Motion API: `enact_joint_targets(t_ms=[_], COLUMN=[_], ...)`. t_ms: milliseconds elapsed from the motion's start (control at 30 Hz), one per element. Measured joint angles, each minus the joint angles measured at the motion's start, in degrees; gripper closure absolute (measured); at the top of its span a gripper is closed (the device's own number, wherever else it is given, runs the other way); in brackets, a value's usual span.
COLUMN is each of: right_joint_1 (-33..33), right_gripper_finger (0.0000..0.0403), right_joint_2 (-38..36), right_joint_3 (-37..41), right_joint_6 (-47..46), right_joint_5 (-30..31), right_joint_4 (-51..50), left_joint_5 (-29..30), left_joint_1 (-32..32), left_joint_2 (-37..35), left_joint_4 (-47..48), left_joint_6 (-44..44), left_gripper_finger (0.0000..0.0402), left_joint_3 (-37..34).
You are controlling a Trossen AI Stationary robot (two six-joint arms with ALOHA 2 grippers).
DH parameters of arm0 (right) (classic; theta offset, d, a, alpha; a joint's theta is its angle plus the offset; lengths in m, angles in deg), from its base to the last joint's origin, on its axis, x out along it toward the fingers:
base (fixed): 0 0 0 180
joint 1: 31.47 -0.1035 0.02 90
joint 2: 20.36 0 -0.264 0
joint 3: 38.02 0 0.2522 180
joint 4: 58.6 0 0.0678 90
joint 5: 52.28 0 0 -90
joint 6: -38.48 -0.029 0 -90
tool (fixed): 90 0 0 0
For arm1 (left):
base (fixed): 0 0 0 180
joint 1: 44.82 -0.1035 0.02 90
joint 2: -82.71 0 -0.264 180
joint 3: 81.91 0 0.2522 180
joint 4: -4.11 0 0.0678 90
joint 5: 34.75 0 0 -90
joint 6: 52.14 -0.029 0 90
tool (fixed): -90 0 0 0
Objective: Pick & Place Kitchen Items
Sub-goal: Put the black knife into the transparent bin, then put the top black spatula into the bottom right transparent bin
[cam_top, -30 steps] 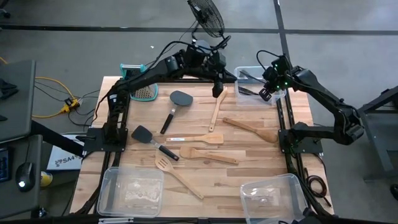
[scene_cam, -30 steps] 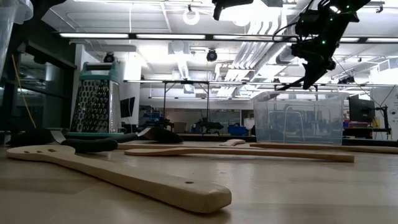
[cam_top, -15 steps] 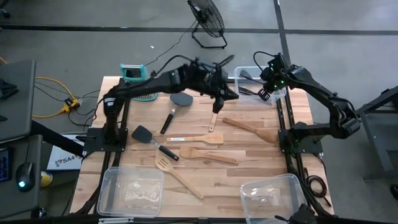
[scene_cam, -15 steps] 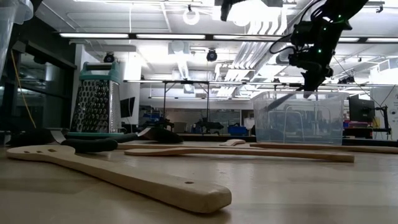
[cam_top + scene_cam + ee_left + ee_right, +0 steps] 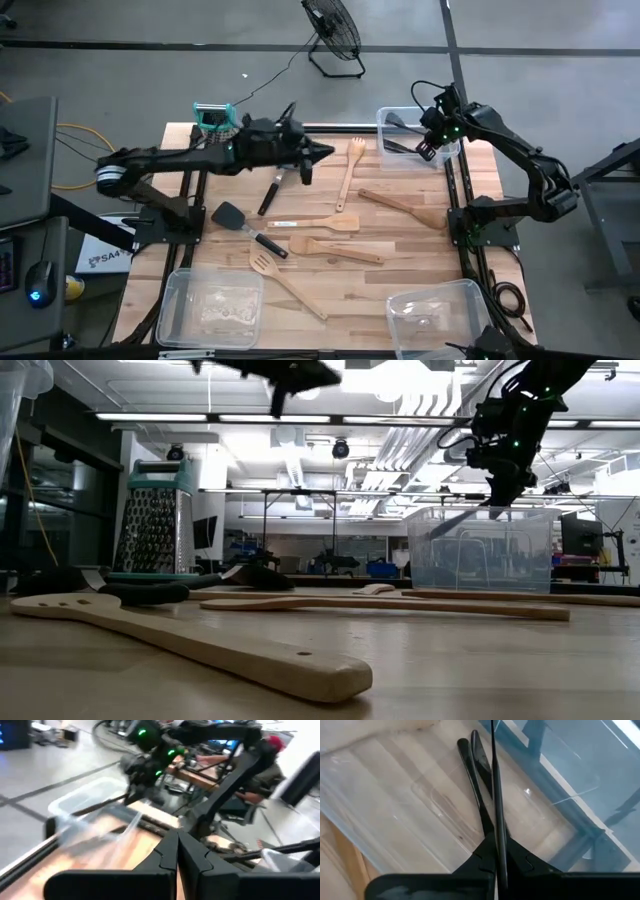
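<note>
- The wooden table (image 5: 420,255) carries the kitchen utensils, spread mostly across its middle, with a clear bin at three of its corners.
- The left arm stretches across the far side of the table, its left gripper (image 5: 318,153) raised in the air with fingers clenched together and nothing between them.
- The right arm reaches over the far right corner, where the right gripper (image 5: 428,150) hangs above the far bin (image 5: 383,118), clenched on a thin black-handled tool (image 5: 493,785) that hangs down into the bin.
- Two more dark tools (image 5: 475,765) lie on the floor of that bin, close together.
- The near left bin (image 5: 172,300) and the near right bin (image 5: 474,300) stand at the front corners.
- A box grater (image 5: 155,525) with a teal top stands upright at the far left corner.
- A slotted wooden turner (image 5: 285,281) lies nearest the front, between the two near bins.
- Two wooden spatulas (image 5: 335,248) lie side by side at the centre, a third (image 5: 405,208) toward the right.
- A wooden fork (image 5: 347,175) lies lengthwise just left of the far bin.
- One black turner (image 5: 245,227) lies left of centre; another (image 5: 270,192) sits partly under the left arm.
</note>
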Motion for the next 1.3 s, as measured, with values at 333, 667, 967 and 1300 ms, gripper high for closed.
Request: enact_joint_targets(t_ms=[333, 667, 967, 1300], right_joint_1=[1.52, 1.46, 1.46, 1.46], right_gripper_finger=[0.0400, 0.0400, 0.0391, 0.0297], right_joint_2=[0.76, 0.76, 0.76, 0.74], right_joint_3=[0.00, 0.02, 0.02, 0.02], right_joint_6=[0.51, -0.75, -2.94, -5.38], right_joint_5=[-3.83, -5.86, -5.89, -5.61], right_joint_4=[-1.55, -1.54, -2.15, -2.28], left_joint_5=[13.84, 14.32, 14.30, 14.14], left_joint_1=[0.80, 0.73, 0.75, 0.73], left_joint_2=[-14.32, -17.93, -17.94, -18.10], left_joint_4=[-0.01, -0.41, -0.39, -0.23], left_joint_6=[4.72, 5.55, 5.55, 5.45], left_gripper_finger=[0.0402, 0.0402, 0.0402, 0.0402], left_joint_3=[-18.27, -20.70, -20.70, -20.70])
